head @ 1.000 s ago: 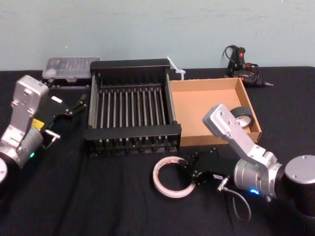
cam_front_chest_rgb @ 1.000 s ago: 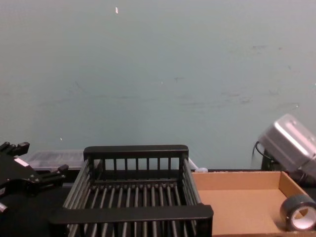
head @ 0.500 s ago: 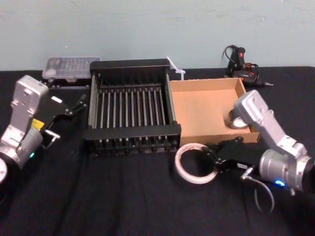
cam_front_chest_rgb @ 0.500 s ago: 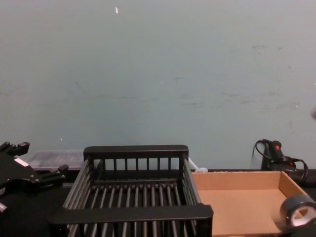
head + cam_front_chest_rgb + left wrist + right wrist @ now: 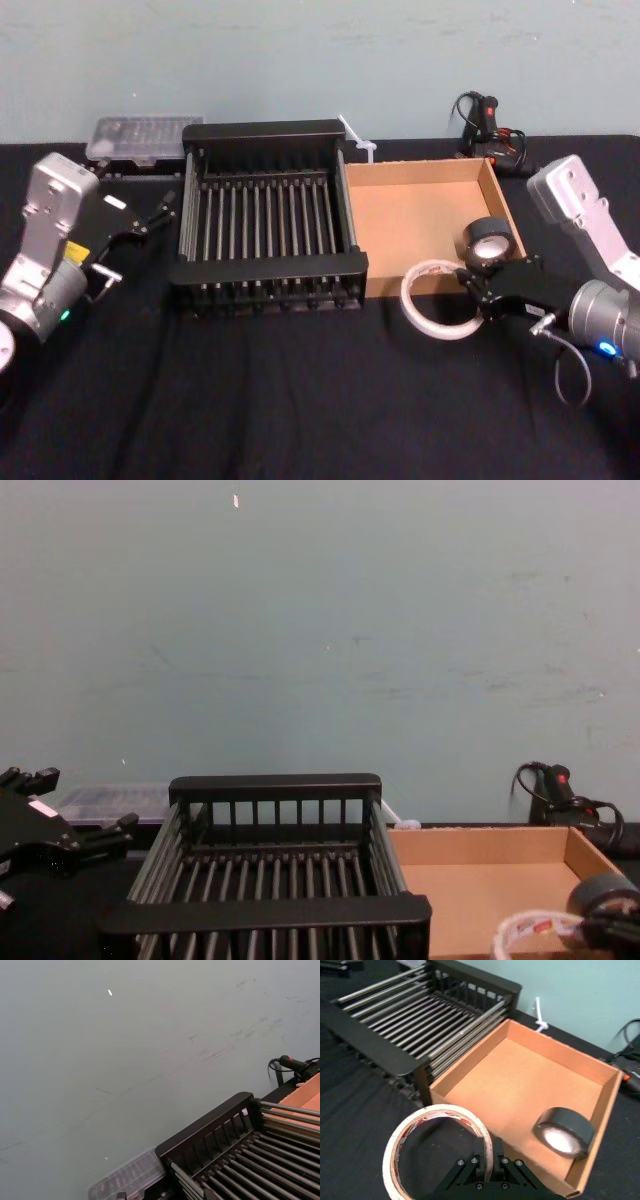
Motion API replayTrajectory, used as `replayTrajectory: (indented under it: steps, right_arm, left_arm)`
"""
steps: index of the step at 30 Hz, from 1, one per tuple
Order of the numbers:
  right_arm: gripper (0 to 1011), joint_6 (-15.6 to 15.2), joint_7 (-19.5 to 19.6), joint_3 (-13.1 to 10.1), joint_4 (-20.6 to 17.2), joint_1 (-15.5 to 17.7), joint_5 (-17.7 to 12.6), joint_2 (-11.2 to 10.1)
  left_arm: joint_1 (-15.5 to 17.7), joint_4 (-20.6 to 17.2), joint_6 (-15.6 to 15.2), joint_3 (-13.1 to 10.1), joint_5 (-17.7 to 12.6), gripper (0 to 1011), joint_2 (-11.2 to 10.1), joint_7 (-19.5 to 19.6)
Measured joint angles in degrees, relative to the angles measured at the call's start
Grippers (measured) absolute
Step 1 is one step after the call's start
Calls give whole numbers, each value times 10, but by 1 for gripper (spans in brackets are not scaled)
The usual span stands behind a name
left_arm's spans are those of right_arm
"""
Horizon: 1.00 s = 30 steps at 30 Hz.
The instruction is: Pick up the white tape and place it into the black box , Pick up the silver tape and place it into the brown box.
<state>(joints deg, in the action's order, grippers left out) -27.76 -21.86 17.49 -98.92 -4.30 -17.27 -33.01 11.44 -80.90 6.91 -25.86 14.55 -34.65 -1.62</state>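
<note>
Wall (image 5: pixel 320 630): pale grey-green, matte, faint dark scuffs and streaks; one small white fleck (image 5: pixel 236 500) high up. Table (image 5: pixel 250 400): black cloth cover, back edge against the wall.

— What can't you make out from the right wrist?
— The white tape (image 5: pixel 440 1109) runs off the bottom edge, and the jaws of the right gripper (image 5: pixel 489 1152) cover the stretch of rim they pinch. The red print inside its core is too small to read.
— And from the chest?
— Just the tape's top arc shows. The silver tape (image 5: pixel 598 888) is partly hidden by a dark shape, probably that gripper.
— Left wrist?
— The black box (image 5: pixel 210 1130) is clipped, the brown box (image 5: pixel 307 1100) is a sliver, and a clear case (image 5: pixel 127 1180) is blurred.
</note>
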Motion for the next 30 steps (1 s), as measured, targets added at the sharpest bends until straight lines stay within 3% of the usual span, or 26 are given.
replayTrajectory:
  steps: [12,30]
  right_arm:
    - [99,-5,20,-7,31,-42,-2,31]
    - [99,-20,19,29,99,-139,14,89]
  left_arm:
    - [0,0,0,0,0,1001,0,0]
    - [0,0,0,0,0,1001,0,0]
